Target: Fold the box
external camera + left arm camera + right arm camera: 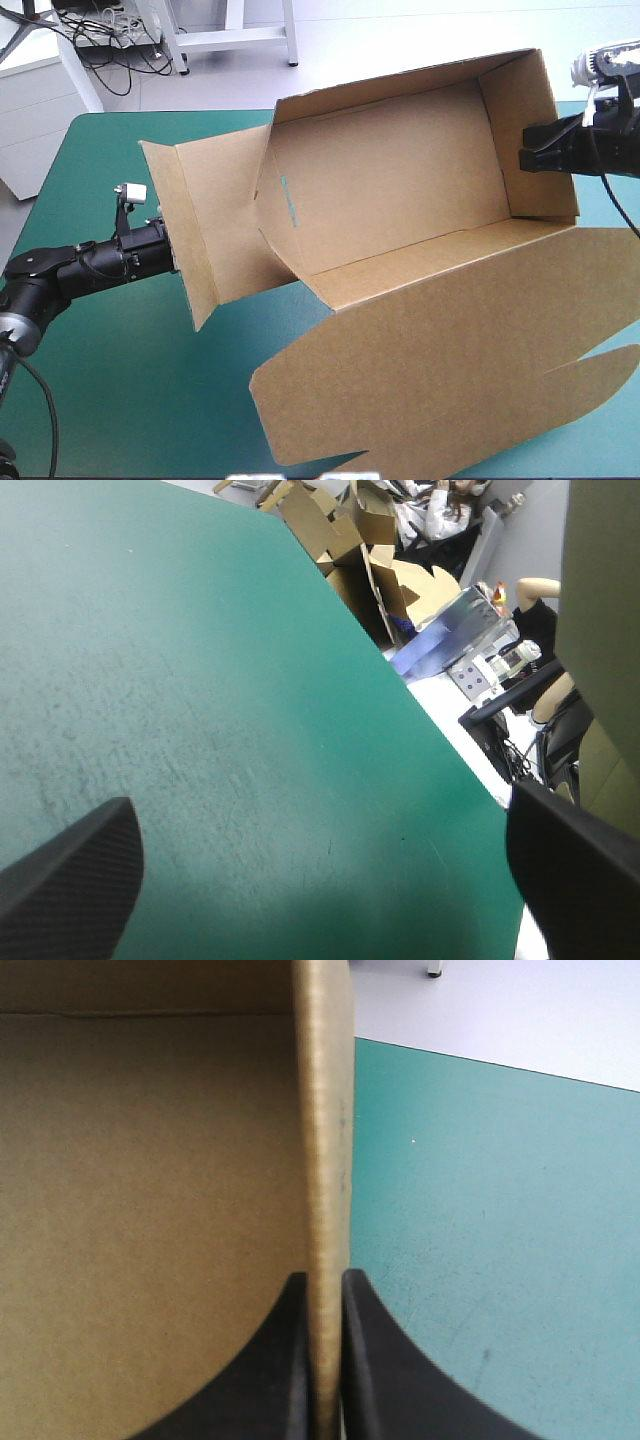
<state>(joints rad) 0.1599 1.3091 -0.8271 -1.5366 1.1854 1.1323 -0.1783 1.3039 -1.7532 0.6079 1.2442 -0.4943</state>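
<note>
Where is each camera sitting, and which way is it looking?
High view: above and behind the robot, looking down at the brown cardboard box on the teal-green table; left arm and right arm show.
Left wrist view: on the left wrist, looking across the table to its edge; the left gripper shows, black fingers apart.
Right wrist view: on the right wrist, looking along the box's wall; the right gripper pinches it.
High and right wrist views share that pinched wall.

Black left arm [95, 263], black right arm [585, 150], curved fin-shaped black tool fingers [283, 1375]
</note>
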